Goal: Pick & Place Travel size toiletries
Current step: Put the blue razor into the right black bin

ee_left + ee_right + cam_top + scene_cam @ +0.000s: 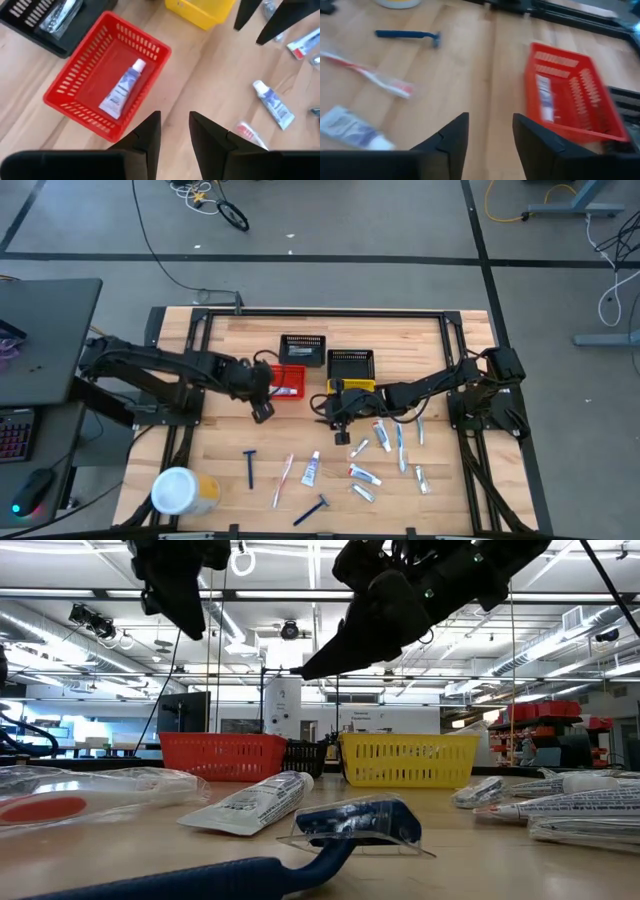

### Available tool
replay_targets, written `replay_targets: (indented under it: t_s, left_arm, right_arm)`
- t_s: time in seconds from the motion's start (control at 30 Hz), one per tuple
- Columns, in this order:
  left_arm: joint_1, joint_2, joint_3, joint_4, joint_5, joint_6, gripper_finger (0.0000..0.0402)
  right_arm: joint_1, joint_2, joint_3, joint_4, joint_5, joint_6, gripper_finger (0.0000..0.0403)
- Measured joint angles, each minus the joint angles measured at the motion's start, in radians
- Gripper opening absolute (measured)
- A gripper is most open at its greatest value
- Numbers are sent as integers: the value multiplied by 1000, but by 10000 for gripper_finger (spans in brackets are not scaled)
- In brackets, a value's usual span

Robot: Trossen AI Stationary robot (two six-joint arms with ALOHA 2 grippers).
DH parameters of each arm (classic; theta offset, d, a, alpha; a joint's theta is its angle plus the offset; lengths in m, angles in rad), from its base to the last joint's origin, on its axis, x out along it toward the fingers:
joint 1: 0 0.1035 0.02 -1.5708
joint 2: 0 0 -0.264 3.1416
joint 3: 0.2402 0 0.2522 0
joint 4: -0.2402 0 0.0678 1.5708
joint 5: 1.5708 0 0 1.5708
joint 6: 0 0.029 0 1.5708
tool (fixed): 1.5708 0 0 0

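Observation:
Travel size toiletries lie scattered on the near half of the wooden table: a blue razor (250, 468), a pink toothbrush (283, 480), white tubes (312, 470) (365, 475) and a toothbrush (400, 445). One white tube (122, 89) lies flat on the bottom of the red basket (288, 380). My left gripper (175, 127) hangs open above the table at the red basket's near edge, nothing between its fingers. My right gripper (490, 132) is open and empty too, held above the table just in front of the yellow basket (352, 370), left of the tube cluster.
A black basket (302, 348) stands behind the red one, holding wrapped items. A large white-and-yellow canister (180, 492) lies at the near left corner. A second razor (312, 510) lies by the near edge. The two grippers (262, 408) (340, 425) hang close together mid-table.

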Motion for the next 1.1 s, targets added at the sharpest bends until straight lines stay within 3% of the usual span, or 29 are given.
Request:
replay_targets:
  t_s: [0.3, 0.53, 0.83, 1.1]
  left_arm:
    - [-106, 31, 0, 14, -56, -5, 107]
    - [-153, 67, -1, 14, -75, -108, 108]
    - [-338, 221, 0, 12, -69, -518, 108]
    - [-474, 397, 0, 21, 10, -839, 108]
  right_arm:
    - [38, 0, 0, 23, -290, -15, 170]
    - [80, 0, 0, 83, -209, -1, 170]
    - [105, 0, 0, 89, -159, 88, 170]
    - [134, 0, 0, 93, -159, 116, 170]
